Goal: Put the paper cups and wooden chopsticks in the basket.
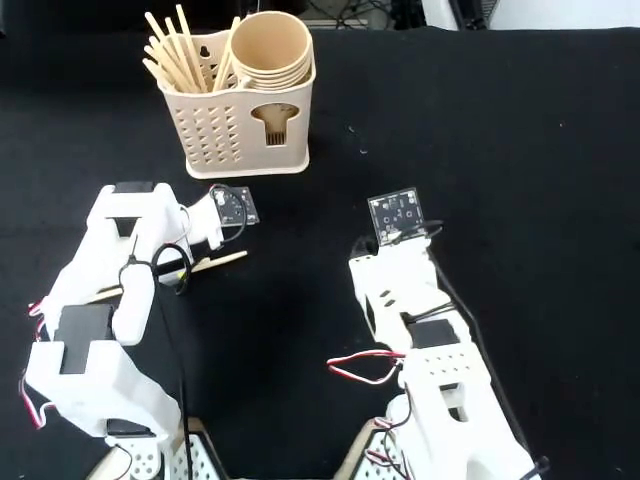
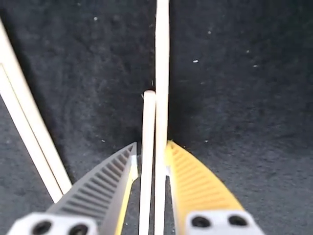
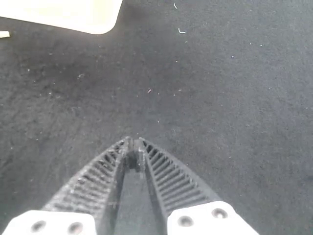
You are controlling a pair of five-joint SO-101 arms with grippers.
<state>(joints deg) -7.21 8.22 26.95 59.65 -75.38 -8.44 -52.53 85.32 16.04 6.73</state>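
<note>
Chopsticks update: my left gripper has its jaws closing on two wooden chopsticks, over toward the left edge of the desk and closer to the near edge than the basket. Can't tell whether they're touching the desk or not. A second pair lies loose on the desk just beside them. The basket sits by the far edge, left of the middle. It has a bunch of chopsticks standing in the compartment nearer the left edge and a stack of paper cups in the other one. My right gripper hangs over bare desk around the middle, jaws pressed together with nothing in them.
</note>
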